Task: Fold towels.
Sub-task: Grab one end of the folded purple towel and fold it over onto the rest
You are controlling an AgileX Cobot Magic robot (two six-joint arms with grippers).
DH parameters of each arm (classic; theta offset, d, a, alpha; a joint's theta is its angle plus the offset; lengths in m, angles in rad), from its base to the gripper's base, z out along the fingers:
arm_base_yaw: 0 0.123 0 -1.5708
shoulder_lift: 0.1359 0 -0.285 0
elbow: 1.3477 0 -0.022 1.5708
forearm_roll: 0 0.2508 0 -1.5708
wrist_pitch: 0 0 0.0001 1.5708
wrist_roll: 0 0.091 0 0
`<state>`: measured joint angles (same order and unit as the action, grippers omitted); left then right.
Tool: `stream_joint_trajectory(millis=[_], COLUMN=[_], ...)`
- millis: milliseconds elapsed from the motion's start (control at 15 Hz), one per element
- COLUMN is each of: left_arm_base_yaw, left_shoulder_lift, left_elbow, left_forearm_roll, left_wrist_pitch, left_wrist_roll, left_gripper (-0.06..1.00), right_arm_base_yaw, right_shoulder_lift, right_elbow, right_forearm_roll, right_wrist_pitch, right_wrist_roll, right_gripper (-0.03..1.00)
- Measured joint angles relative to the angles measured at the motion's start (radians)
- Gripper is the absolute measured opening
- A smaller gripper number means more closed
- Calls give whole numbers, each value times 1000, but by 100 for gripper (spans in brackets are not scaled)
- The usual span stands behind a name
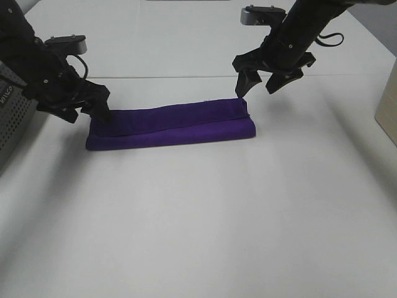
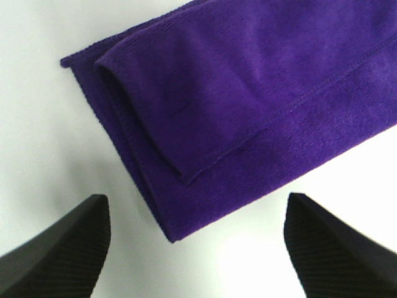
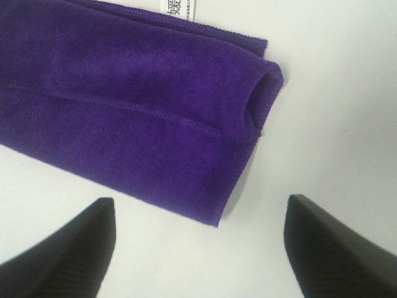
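Both jaws stand wide apart and hold nothing. The left gripper (image 1: 89, 113) is at the 9 o'clock end of the long, folded purple terry towel (image 1: 173, 127). The right gripper (image 1: 255, 88) hangs just above its 3 o'clock end, where a white label (image 3: 177, 7) peeks out. The towel lies flat on the plain white tabletop (image 1: 198, 223), slightly toward 12 o'clock of centre. A grey perforated metal box (image 1: 9, 118) stands at the 9 o'clock edge and a beige block (image 1: 388, 102) at 3 o'clock, both clear of the towel.

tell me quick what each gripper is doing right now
Left gripper: open, holding nothing, at the left end of the purple towel.
Right gripper: open, holding nothing, above the towel's right end.
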<state>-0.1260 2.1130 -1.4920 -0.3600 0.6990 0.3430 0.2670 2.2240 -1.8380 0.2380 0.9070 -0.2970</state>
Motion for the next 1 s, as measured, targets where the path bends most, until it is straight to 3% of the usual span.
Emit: stream_joint_trajectory(millis=[400,667,1000], left_arm_base_yaw=[107,109,109], left_shoulder_lift=[59,169,268], left_elbow=[-17,-109,-250], left_forearm_roll=[-18,-133,-226], left_wrist_pitch=[53,65,172], left_wrist_roll=[28,80,65], left_gripper=[71,71,71], right_arm_base_yaw=[0,0,0], right_shoulder_lift=[-78,-81,-81], right_elbow=[-1,-2,-2], right_forearm_roll=[-7,-8,-9], right_wrist_pitch=[144,198,238], right_wrist_roll=[80,97,97], right_gripper=[73,73,73])
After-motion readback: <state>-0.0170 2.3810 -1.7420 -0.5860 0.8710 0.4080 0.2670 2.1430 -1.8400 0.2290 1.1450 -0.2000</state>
